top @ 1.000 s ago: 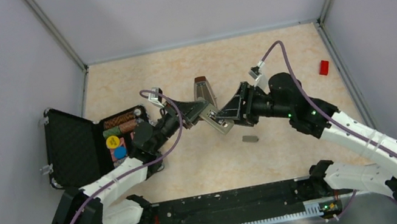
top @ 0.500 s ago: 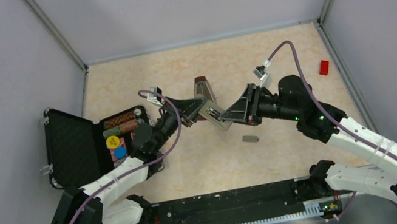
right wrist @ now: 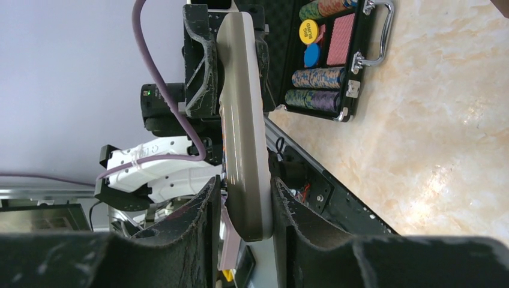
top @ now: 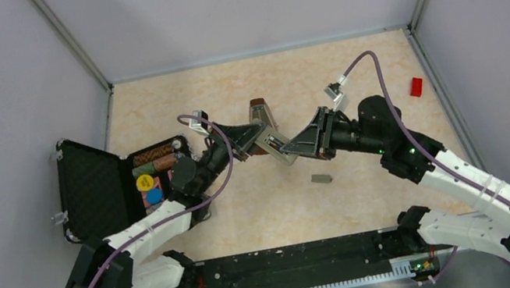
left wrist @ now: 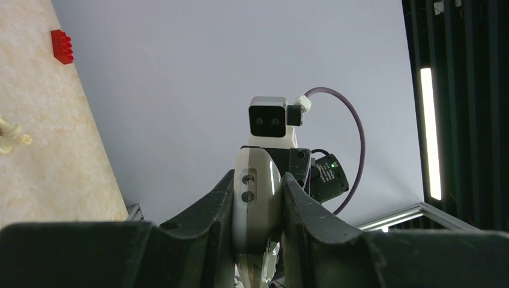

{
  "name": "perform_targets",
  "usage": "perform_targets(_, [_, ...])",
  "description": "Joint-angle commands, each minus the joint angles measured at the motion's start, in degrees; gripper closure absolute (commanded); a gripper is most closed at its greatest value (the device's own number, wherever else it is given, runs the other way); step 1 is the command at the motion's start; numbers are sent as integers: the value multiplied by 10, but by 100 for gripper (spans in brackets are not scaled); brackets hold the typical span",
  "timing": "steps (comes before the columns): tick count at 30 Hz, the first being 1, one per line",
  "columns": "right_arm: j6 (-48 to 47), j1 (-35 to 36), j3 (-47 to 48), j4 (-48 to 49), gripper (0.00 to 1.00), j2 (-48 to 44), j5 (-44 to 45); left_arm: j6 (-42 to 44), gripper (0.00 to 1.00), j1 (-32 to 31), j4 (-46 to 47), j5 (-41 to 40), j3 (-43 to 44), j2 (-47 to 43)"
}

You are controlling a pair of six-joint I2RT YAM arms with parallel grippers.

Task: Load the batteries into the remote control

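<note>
Remote control (top: 275, 147): held above the bench (top: 351, 79), one end between each pair of fingers.
Left fingers (left wrist: 210, 210): clamped on one end.
Right fingers (right wrist: 201, 222): clamped on the other end.
Cover piece (top: 320, 177): on the bench, near the right fingers.
Batteries: we see at least one in the remote's open compartment.
Progress: we judge loading begun; at least one battery is in.

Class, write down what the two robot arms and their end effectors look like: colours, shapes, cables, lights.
Both the left arm and right arm have white lower links with black joints and wrists. A purple cable loops along each. Small green lights glow on the black housings. The left end effector and right end effector each have two black, wedge-shaped fingers.
</note>
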Motion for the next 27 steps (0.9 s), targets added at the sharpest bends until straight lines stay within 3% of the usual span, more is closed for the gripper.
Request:
perform_targets(1, [-12,-3,2,27,74,14,-19,16,100,-13,28,-4,30,6])
perform_targets(27, [-50,-3,7,-32,69,63,-13,26,100,-62,52,-16,41,26])
